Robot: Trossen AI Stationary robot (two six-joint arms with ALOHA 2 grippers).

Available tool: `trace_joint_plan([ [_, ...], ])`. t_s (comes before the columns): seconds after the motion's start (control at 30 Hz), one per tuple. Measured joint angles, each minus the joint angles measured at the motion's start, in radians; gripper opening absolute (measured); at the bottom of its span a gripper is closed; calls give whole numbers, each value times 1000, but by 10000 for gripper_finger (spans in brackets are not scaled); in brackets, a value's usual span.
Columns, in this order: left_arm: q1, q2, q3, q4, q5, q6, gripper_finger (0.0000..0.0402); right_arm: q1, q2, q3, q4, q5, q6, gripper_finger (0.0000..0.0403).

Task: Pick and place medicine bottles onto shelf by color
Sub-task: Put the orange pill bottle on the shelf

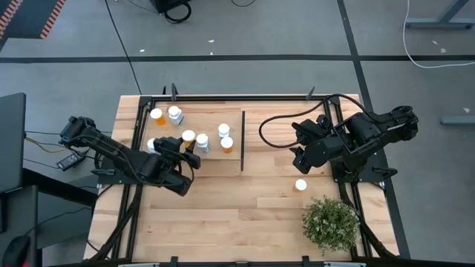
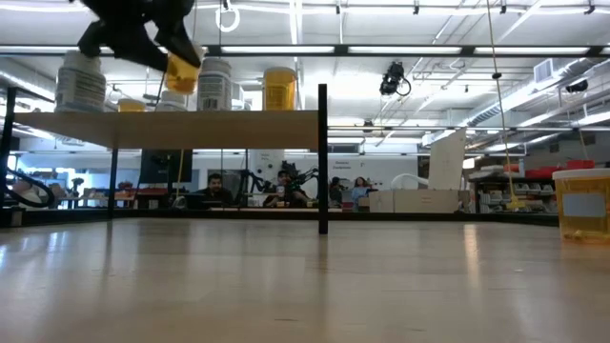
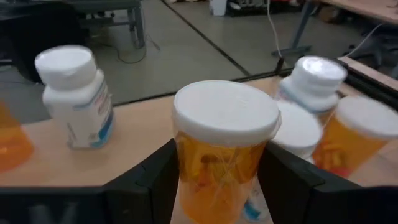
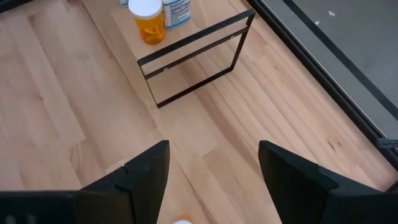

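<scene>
Shelf [image 1: 215, 159] first: it carries six bottles, and the left claw [image 3: 217, 180] hangs over its near-left part, clamped upright on an orange bottle [image 3: 221, 168]. One last bottle [image 1: 300, 185] stands on the table just below the part-open right claw [image 4: 211, 180], the nearer arm.

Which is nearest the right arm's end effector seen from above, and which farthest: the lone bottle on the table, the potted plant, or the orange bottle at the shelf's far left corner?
From the right end effector:
1. Lone bottle, on the table just beside it.
2. Potted plant, at the table's near right corner.
3. Orange bottle, across the shelf, far left.
</scene>
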Motion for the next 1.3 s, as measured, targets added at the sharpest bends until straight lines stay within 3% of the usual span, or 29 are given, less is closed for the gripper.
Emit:
trace_joint_plan([
  [0.23, 1, 3, -97, -22, 35, -92, 201, 0, 0, 0, 0, -3, 18, 253],
  [0.5, 3, 3, -99, -121, 40, -89, 202, 0, 0, 0, -2, -7, 31, 253],
  [0.87, 23, 23, -99, -100, 2, -189, 204, 0, 0, 0, -1, -6, 38, 253],
  [1.3, 39, 88, -99, -96, 70, -318, 213, 0, 0, 0, -1, -25, 76, 253],
])
